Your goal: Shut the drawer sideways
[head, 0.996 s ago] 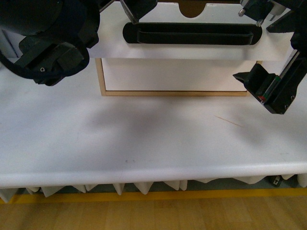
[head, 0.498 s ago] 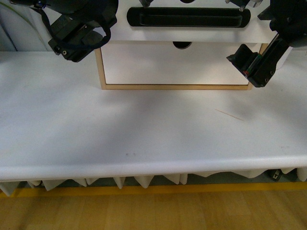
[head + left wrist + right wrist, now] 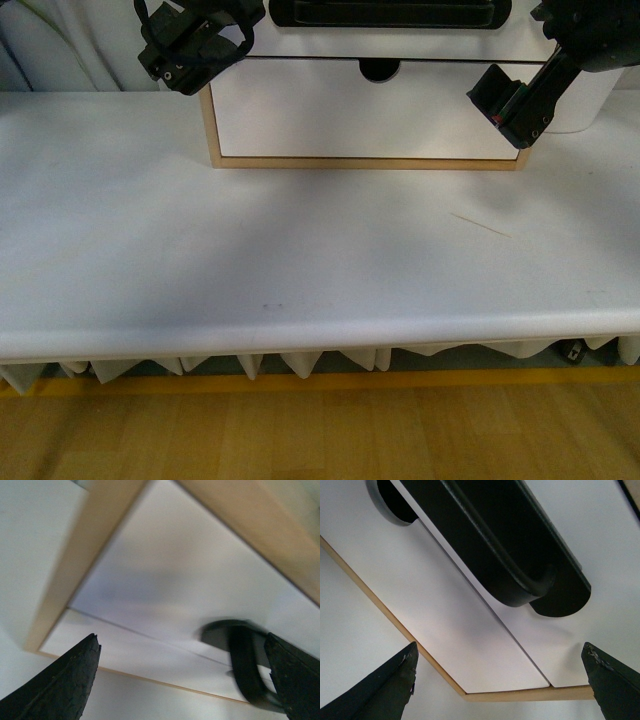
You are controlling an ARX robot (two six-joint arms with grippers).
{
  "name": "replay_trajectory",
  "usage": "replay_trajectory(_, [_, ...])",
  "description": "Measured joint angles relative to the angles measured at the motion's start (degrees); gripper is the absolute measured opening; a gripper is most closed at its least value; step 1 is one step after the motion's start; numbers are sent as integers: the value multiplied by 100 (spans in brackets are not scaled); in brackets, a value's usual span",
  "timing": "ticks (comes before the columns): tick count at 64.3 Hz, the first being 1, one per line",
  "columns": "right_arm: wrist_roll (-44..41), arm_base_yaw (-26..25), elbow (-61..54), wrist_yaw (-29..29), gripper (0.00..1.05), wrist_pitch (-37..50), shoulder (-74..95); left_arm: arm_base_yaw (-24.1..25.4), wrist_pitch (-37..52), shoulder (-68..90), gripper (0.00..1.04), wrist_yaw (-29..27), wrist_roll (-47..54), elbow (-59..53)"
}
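Observation:
The drawer (image 3: 400, 42) is the upper white front of a wood-framed cabinet at the back of the table. Its black bar handle (image 3: 390, 12) is cut off by the picture's top edge. A dark semicircular notch (image 3: 378, 68) sits at the seam below it. My left gripper (image 3: 195, 45) is open beside the cabinet's upper left corner. My right gripper (image 3: 510, 105) is open in front of the cabinet's right edge. In the left wrist view my gripper (image 3: 182, 680) frames one end of the handle (image 3: 245, 665). In the right wrist view my gripper (image 3: 500, 680) faces the handle (image 3: 495, 545) and the drawer (image 3: 590, 645).
A plain white drawer front (image 3: 360, 110) without a handle fills the cabinet's lower part, inside the wooden frame (image 3: 210, 130). The white table (image 3: 300, 260) reaches forward to its front edge. A thin stick (image 3: 480, 225) lies on it at the right. A white object (image 3: 600, 100) stands beside the cabinet's right.
The handled drawer front has drawn back toward the cabinet and now looks level with the lower front. Both grippers have moved away from me, up to the cabinet's sides.

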Motion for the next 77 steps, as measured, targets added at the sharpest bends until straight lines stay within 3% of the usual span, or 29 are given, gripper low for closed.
replay_trajectory(17, [177, 37, -1189, -33, 96, 142, -1091, 195, 39, -1034, 99, -479, -63, -1399])
replay_trajectory(34, [575, 254, -2656, 66, 96, -20, -2918, 321, -238, -3023, 99, -898, -81, -3051])
replay_trajectory(43, [920, 367, -3418, 306, 96, -413, -4111, 424, -748, -4183, 99, -1257, 129, -3891])
replay_trajectory(65, [2245, 614, -4878, 1104, 96, -2352, -7978, 444, -2684, -7025, 99, -2588, 625, -5235])
replay_trajectory(71, [2415, 627, -4870, 1119, 96, -2352, -8107, 437, -2686, -7038, 99, -2575, 669, -5239])
replay_trajectory(73, [2518, 667, -4918, 1213, 94, -2245, -8118, 595, -2138, -7165, 94, -1980, 1051, -5458])
replay_trajectory(75, [2830, 726, -5073, 1648, 90, -1860, -8177, 826, -1217, -7401, 87, -1075, 1690, -5862])
replay_trajectory(77, [3174, 743, -5248, 1952, 84, -1460, -8268, 953, -638, -7560, 81, -555, 2151, -6131])
